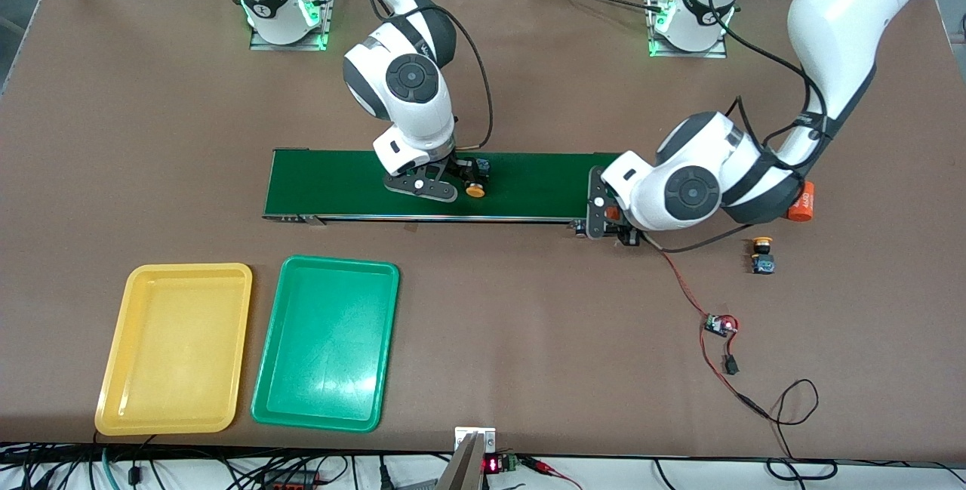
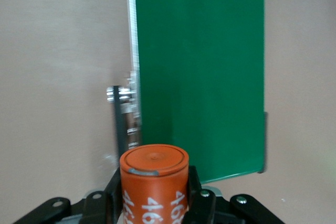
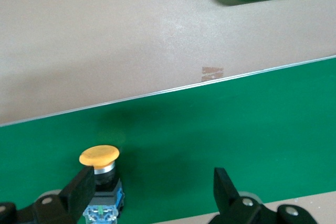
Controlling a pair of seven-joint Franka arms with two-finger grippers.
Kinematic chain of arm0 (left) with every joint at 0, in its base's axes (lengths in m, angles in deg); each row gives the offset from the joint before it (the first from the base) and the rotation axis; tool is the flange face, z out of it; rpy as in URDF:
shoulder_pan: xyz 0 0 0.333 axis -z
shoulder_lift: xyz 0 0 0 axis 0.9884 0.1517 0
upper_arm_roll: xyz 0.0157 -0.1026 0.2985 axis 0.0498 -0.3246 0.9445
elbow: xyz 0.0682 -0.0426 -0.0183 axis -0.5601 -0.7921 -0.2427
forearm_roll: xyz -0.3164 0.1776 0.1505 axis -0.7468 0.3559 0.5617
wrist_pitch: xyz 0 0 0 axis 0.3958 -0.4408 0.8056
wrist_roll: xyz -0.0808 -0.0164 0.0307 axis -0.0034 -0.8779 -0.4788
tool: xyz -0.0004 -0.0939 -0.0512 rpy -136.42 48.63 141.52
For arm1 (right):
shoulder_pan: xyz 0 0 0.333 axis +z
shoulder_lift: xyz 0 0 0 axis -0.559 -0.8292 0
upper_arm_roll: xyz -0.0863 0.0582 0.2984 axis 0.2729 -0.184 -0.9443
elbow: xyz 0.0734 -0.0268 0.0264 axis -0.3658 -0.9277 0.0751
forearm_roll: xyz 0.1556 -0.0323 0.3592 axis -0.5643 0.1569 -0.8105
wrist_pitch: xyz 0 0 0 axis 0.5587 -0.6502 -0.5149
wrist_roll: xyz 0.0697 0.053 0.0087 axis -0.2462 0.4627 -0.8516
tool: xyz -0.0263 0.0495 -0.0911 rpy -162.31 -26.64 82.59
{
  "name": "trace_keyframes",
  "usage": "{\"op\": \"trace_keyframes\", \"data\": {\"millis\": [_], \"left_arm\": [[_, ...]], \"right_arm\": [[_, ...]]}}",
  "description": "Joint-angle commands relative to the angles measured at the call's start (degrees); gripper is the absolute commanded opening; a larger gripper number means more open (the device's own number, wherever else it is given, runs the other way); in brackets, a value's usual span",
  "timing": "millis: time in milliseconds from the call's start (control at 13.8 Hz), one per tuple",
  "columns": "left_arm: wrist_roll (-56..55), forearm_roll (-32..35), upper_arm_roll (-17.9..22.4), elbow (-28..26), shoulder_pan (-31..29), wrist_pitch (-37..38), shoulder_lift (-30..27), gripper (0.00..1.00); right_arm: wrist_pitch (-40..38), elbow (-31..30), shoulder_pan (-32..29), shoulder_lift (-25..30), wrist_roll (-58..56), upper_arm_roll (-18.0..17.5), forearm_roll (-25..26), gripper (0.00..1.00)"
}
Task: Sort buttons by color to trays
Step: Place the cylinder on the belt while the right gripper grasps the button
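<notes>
**A:** What's the setting?

**B:** A brown table (image 1: 528, 324) with a dark green conveyor belt (image 1: 528, 184) lying across its middle. Take the belt as the landmark. Two trays sit nearer the front camera than the belt, toward the right arm's end: the yellow tray (image 1: 175, 348) and, just beside it on the belt's side, the green tray (image 1: 326, 341). Both hold nothing.

**A:** Where is the right gripper?

**B:** The right gripper (image 1: 445, 186) is low over the belt, about midway along it. Its fingers (image 3: 81, 190) are spread wide, and a button with a yellow-orange cap (image 3: 100, 157) lies on the belt right against one finger, not clamped.

**A:** And the left one?

**B:** The left gripper (image 1: 610, 212) is at the belt's end toward the left arm's end of the table. It is closed around an orange cylinder with white print (image 2: 154, 182), held upright between the jaws in the left wrist view.

**A:** Any other buttons?

**B:** A second yellow-capped button (image 1: 763, 254) rests on the bare table past that same end of the belt, slightly nearer the front camera. Another orange cylinder (image 1: 802, 203) lies beside the belt's end, partly hidden by the left arm. A small circuit board (image 1: 719, 325) with red and black wires lies nearer the camera than the belt.
</notes>
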Motion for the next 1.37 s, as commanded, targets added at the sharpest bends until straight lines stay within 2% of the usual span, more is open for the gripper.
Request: {"op": "trace_keyframes", "data": {"millis": [0, 434, 506, 579, 651, 723, 1230, 1302], "left_arm": [[-3.9, 0.1, -1.1, -2.6, 0.3, -0.3, -0.6, 0.07], [-5.8, 0.7, -0.8, -3.9, 3.0, -3.1, 0.1, 0.08], [-5.8, 0.8, -0.6, -4.9, 3.0, -4.4, 0.0, 0.12], [-5.8, 1.0, -0.6, -5.1, 2.9, -4.6, 0.0, 0.23], [-5.8, 1.1, -0.6, -5.0, 2.9, -4.6, -0.1, 0.44], [-5.7, 1.1, -0.6, -4.9, 2.9, -4.2, -0.2, 0.99], [-5.7, 1.1, -0.9, -4.5, 2.0, -3.2, -0.9, 1.00], [-5.8, 1.0, -1.0, -4.4, 1.7, -3.1, -1.3, 1.00]], "right_arm": [[-0.1, 1.3, 0.7, -1.1, 2.8, 0.2, 0.7, 1.00], [-0.5, 1.4, 3.9, -3.1, 1.2, 0.0, 0.9, 1.00], [-0.5, 1.4, 3.8, -3.1, 1.2, -0.1, 0.9, 1.00], [-0.5, 1.4, 3.8, -3.1, 1.2, 0.0, 0.9, 1.00], [-0.3, 1.4, 3.6, -3.1, 1.3, -0.1, 0.9, 1.00], [-0.2, 1.4, 3.6, -3.5, 1.2, 0.0, 0.9, 1.00], [-0.9, 0.6, 3.1, -5.1, -1.0, 0.0, 0.9, 0.99], [-1.0, 0.6, 3.0, -5.1, -1.0, 0.0, 0.9, 0.82]]}}
